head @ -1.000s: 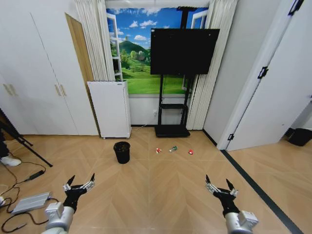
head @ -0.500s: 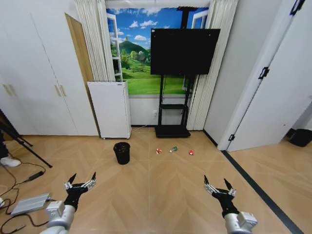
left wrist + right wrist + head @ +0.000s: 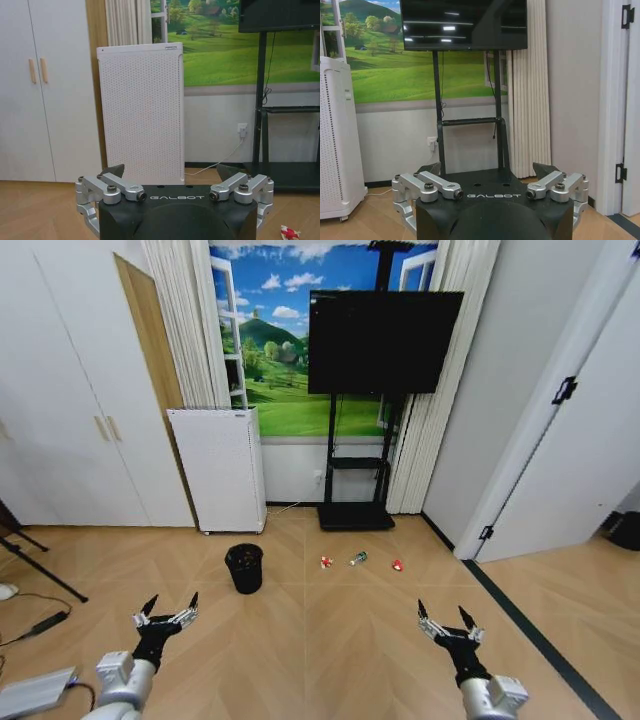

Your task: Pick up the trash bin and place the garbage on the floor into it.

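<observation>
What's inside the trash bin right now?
The trash bin stands upright on the floor; its dark opening hides any contents. The wrapper, bottle and red scrap lie outside, on the floor beside it.

The floor (image 3: 330, 630) was smooth wood laid in a herringbone pattern, with a soft sheen. The bin (image 3: 244, 568) looked like matt black plastic, and the white unit (image 3: 142, 112) had a finely perforated matt face. Each claw, left (image 3: 166, 617) and right (image 3: 446, 623), had bare silvery metal links on a matt black body.
</observation>
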### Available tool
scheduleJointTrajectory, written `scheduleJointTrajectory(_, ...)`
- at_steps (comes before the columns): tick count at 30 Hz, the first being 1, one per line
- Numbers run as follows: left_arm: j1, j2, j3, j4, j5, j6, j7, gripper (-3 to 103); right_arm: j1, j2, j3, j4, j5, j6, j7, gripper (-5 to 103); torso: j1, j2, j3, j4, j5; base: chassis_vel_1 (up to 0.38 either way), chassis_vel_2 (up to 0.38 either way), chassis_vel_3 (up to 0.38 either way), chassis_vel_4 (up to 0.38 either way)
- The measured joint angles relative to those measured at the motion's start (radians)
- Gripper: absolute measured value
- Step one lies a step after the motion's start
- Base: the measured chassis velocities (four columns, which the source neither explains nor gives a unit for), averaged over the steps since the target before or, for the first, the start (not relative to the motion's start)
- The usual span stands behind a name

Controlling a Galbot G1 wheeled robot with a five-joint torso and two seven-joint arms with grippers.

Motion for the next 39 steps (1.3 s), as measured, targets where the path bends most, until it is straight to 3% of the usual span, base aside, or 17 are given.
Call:
scheduleJointTrajectory(5,0.003,-0.001,-0.002,0.0,0.0,0.0,0.001,100,-0.002,0.0,0.001,-0.001,0.0,0.003,-0.006,100,0.0,0.0,0.0,-0.0001,0.0005,-0.35,0.354,0.344,-0.353)
scheduleJointTrajectory(8,0.003,-0.003,-0.003,0.002,0.0,0.0,0.004,100,-0.004,0.001,0.0,-0.001,0.0,0.005,-0.008,100,0.0,0.0,0.0,-0.0006,-0.0016,-0.357,0.36,0.374,-0.367)
scheduleJointTrajectory(11,0.003,-0.004,-0.004,0.002,0.0,-0.001,0.004,100,-0.005,0.001,0.0,-0.001,0.0,0.007,-0.011,100,0.0,0.0,0.0,0.0001,0.0004,-0.357,0.367,0.351,-0.359)
scheduleJointTrajectory(12,0.003,-0.004,-0.004,0.003,0.0,-0.001,0.004,100,-0.005,0.001,0.0,-0.001,0.0,0.007,-0.012,100,0.0,0.0,0.0,-0.0006,-0.0018,-0.357,0.355,0.38,-0.323)
scheduleJointTrajectory(15,0.002,-0.004,-0.004,0.004,-0.001,-0.002,0.004,100,-0.005,0.001,0.0,-0.001,0.0,0.007,-0.012,100,0.0,0.0,0.0,-0.0002,0.0008,-0.362,0.363,0.36,-0.36)
scheduleJointTrajectory(18,0.002,-0.004,-0.005,0.005,-0.001,-0.003,0.005,100,-0.006,0.001,-0.001,0.0,-0.001,0.007,-0.012,100,0.0,0.0,0.0,-0.0008,-0.002,-0.377,0.355,0.339,-0.333)
scheduleJointTrajectory(19,0.002,-0.004,-0.005,0.006,-0.001,-0.003,0.005,100,-0.005,0.001,-0.003,0.0,-0.002,0.007,-0.013,100,0.0,0.0,0.0,0.0,0.0008,-0.348,0.362,0.352,-0.38)
scheduleJointTrajectory(20,0.002,-0.004,-0.005,0.006,-0.001,-0.003,0.005,100,-0.005,0.001,-0.003,0.0,-0.002,0.007,-0.013,100,0.0,0.0,0.0,0.0,0.0008,-0.348,0.362,0.352,-0.38)
scheduleJointTrajectory(23,0.001,-0.004,-0.005,0.01,-0.001,-0.004,0.005,100,-0.006,0.001,-0.003,-0.001,-0.005,0.007,-0.013,100,0.0,0.0,0.0,-0.0008,-0.0019,-0.346,0.345,0.358,-0.344)
scheduleJointTrajectory(26,0.001,-0.005,-0.005,0.011,-0.001,-0.004,0.005,100,-0.005,0.001,-0.005,-0.006,-0.006,0.01,-0.013,100,0.0,0.0,0.0,-0.0002,0.0009,-0.35,0.356,0.35,-0.369)
scheduleJointTrajectory(28,-0.001,-0.005,-0.005,0.012,-0.001,-0.005,0.003,100,-0.003,0.001,-0.005,-0.008,-0.007,0.014,-0.013,100,0.0,0.0,0.0,0.0,0.0003,-0.359,0.366,0.344,-0.337)
scheduleJointTrajectory(29,-0.003,-0.006,-0.005,0.017,-0.001,-0.005,0.001,100,-0.002,0.001,-0.006,-0.012,-0.013,0.02,-0.012,100,0.0,0.0,0.0,-0.0007,-0.0023,-0.324,0.322,0.357,-0.337)
scheduleJointTrajectory(30,-0.004,-0.007,-0.004,0.018,-0.001,-0.006,-0.001,100,-0.001,0.001,-0.008,-0.015,-0.015,0.022,-0.012,100,0.001,0.0,0.0,0.0,0.0008,-0.294,0.305,0.307,-0.332)
scheduleJointTrajectory(31,-0.004,-0.007,-0.004,0.018,-0.001,-0.006,-0.001,100,-0.001,0.001,-0.008,-0.015,-0.015,0.022,-0.012,100,0.001,0.0,0.0,0.0,0.0008,-0.294,0.305,0.307,-0.332)
scheduleJointTrajectory(33,-0.005,-0.01,-0.002,0.022,-0.002,-0.013,-0.002,100,-0.001,0.001,-0.009,-0.016,-0.016,0.023,-0.011,100,0.001,0.0,0.0,0.0001,-0.0013,-0.246,0.222,0.174,-0.17)
scheduleJointTrajectory(37,-0.007,-0.01,0.0,0.026,-0.005,-0.016,-0.006,100,-0.002,0.001,-0.009,-0.02,-0.017,0.024,-0.008,100,0.001,0.0,0.0,-0.001,-0.0004,-0.14,0.118,0.069,-0.077)
scheduleJointTrajectory(39,-0.007,-0.01,0.0,0.028,-0.006,-0.017,-0.006,100,-0.002,0.001,-0.009,-0.023,-0.02,0.029,-0.006,100,0.0,0.0,0.0,-0.0004,-0.0006,-0.026,-0.015,-0.016,-0.023)
